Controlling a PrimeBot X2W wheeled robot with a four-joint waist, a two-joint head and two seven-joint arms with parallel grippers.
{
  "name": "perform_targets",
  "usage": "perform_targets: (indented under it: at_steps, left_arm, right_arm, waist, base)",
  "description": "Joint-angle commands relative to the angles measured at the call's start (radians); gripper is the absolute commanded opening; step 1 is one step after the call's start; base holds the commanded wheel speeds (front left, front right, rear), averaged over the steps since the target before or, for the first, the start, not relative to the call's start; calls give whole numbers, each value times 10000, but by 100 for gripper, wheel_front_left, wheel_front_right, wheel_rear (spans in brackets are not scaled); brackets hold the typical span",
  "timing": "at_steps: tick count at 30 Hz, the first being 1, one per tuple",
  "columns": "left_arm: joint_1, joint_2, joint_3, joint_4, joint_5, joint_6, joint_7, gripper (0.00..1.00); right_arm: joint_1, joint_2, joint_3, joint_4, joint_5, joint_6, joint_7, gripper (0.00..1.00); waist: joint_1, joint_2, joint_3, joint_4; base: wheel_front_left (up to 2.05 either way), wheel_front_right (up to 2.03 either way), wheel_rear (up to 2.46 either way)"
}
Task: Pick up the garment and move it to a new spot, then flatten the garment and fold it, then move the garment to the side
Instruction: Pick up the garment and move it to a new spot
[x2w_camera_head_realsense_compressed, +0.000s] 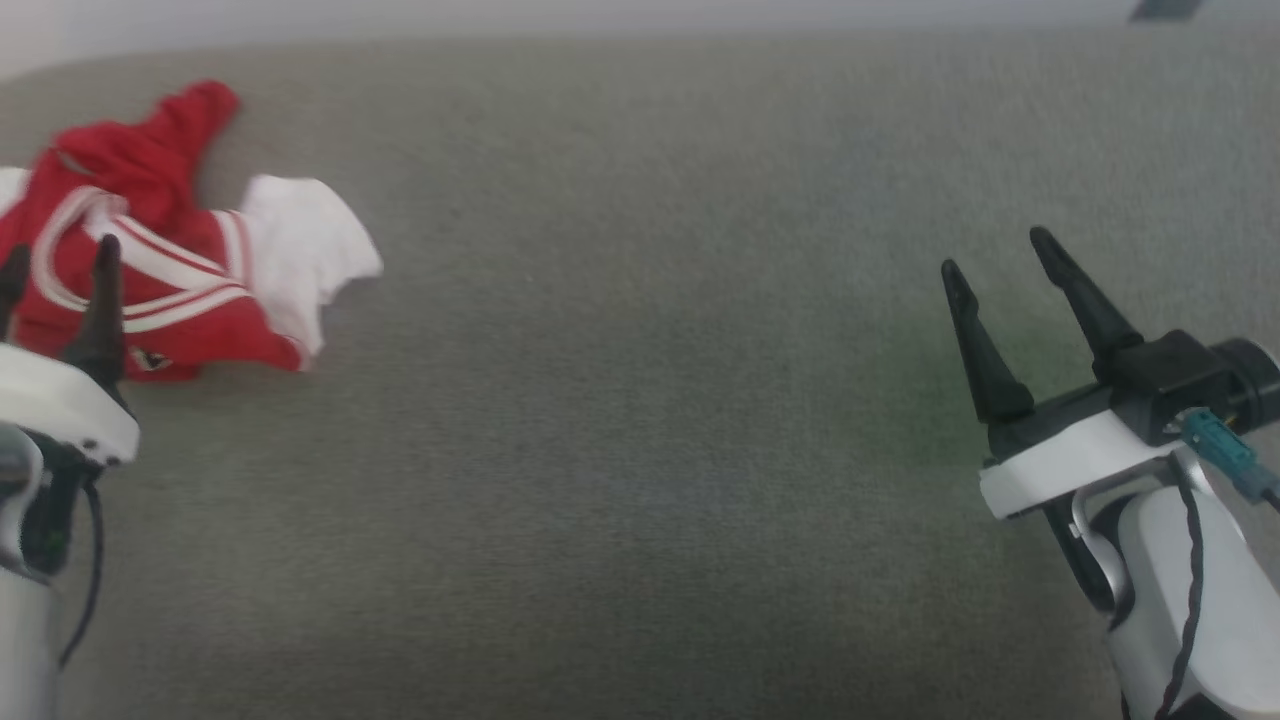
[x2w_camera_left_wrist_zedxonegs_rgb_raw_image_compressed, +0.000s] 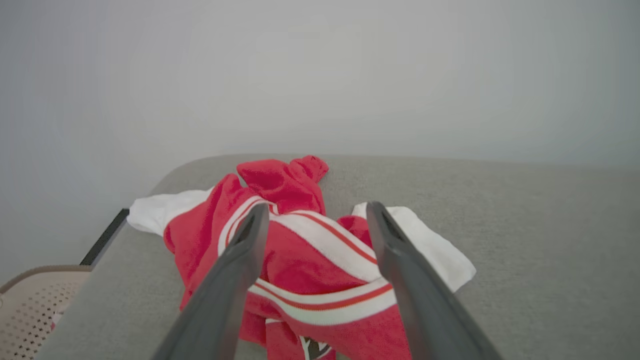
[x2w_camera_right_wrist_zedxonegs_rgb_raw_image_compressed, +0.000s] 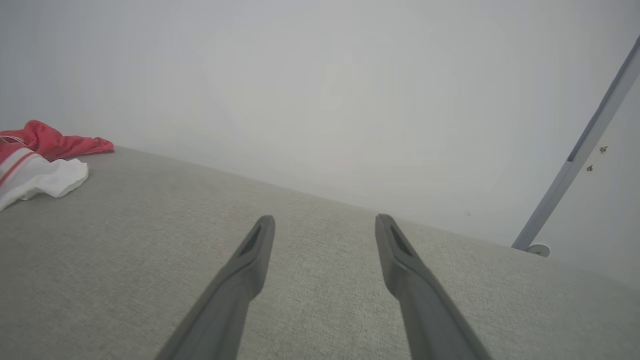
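1. The left jaws stood wide apart with nothing between them. Their two long dark fingers (x2w_camera_head_realsense_compressed: 100, 300) (x2w_camera_left_wrist_zedxonegs_rgb_raw_image_compressed: 235, 280) pointed over the near part of the garment (x2w_camera_head_realsense_compressed: 200, 330) (x2w_camera_left_wrist_zedxonegs_rgb_raw_image_compressed: 300, 265), a crumpled soft red jersey shirt with short white sleeves and white double-stripe trim. The tips did not touch the cloth.
2. In the left wrist view, the fingers framed the garment's striped V-neck trim, one on each side of it. A small logo patch (x2w_camera_left_wrist_zedxonegs_rgb_raw_image_compressed: 312, 348) showed on the garment's near edge, low between them.
3. The right jaws were also spread wide and held nothing. Their fingers (x2w_camera_head_realsense_compressed: 975, 340) (x2w_camera_right_wrist_zedxonegs_rgb_raw_image_compressed: 240, 280) were well apart from the garment (x2w_camera_right_wrist_zedxonegs_rgb_raw_image_compressed: 50, 142), far to its right, over bare fabric.
4. The garment lay bunched in a heap on the grey fabric-covered bench (x2w_camera_head_realsense_compressed: 640, 400) (x2w_camera_left_wrist_zedxonegs_rgb_raw_image_compressed: 525, 250) (x2w_camera_right_wrist_zedxonegs_rgb_raw_image_compressed: 125, 240). One white sleeve (x2w_camera_head_realsense_compressed: 300, 250) spread out on the garment's right side, and a twisted red fold (x2w_camera_head_realsense_compressed: 195, 115) rose at its far end.
5. The bench's rounded corner (x2w_camera_left_wrist_zedxonegs_rgb_raw_image_compressed: 172, 175) curved just beyond the garment's far left side.
6. Left of the garment and lower than the bench edge, a beige perforated basket (x2w_camera_left_wrist_zedxonegs_rgb_raw_image_compressed: 35, 305) showed in the left wrist view.
7. Far to the garment's right, past the right fingers, a slanted grey pole (x2w_camera_right_wrist_zedxonegs_rgb_raw_image_compressed: 575, 165) stood against the pale wall.
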Motion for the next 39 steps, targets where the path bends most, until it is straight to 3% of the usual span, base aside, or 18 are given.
perform_targets:
  at_steps: [1, 12, 17, 22, 23, 24, 25, 29, 39]
  left_arm:
    - [-344, 186, -92, 287, -86, -32, 182, 100]
    - [-2435, 1018, -1031, 3116, -640, -44, 2992, 100]
    - [-3045, 814, -1278, 4853, -960, 145, 4800, 100]
    - [-3341, 689, -1436, 5771, -1090, 261, 5717, 100]
    - [-3378, 649, -1498, 5908, -1096, 244, 5867, 91]
    - [-3393, 660, -1605, 5985, -995, 231, 5920, 52]
    - [-3407, 644, -1696, 6054, -952, 184, 6011, 0]
    - [-3652, 706, -1883, 5946, -963, 39, 5790, 0]
    - [-4401, 1517, -2157, 4460, -897, -32, 4729, 0]
  right_arm:
    - [-194, 53, 8, -147, -110, 1, -11, 100]
    - [-737, 76, 66, -728, -332, 1, 27, 100]
    - [-864, 103, 75, -901, -401, 1, 119, 100]
    - [-921, 117, 100, -998, -406, 1, 230, 100]
    - [-928, 117, 102, -1016, -403, 1, 251, 100]
    - [-931, 116, 102, -1037, -410, 1, 285, 100]
    - [-928, 116, 98, -1044, -417, 1, 304, 100]
    - [-836, 98, 58, -990, -461, 1, 314, 100]
    - [-278, 193, -214, -752, -539, 1, 200, 100]
  waist:
    - [0, 0, 952, -678]
    - [0, 0, 2387, -1259]
    - [0, 0, 2675, -1328]
    - [0, 0, 2731, -1305]
    - [0, 0, 2731, -1297]
    - [0, 0, 2728, -1286]
    - [0, 0, 2719, -1273]
    - [0, 0, 2505, -1164]
    - [0, 0, 1278, -748]
  base:
    - [0, 0, 0]
    - [0, 0, 0]
    - [0, 0, 0]
    - [0, 0, 0]
    - [0, 0, 0]
    - [0, 0, 0]
    - [0, 0, 0]
    - [0, 0, 0]
    - [0, 0, 0]
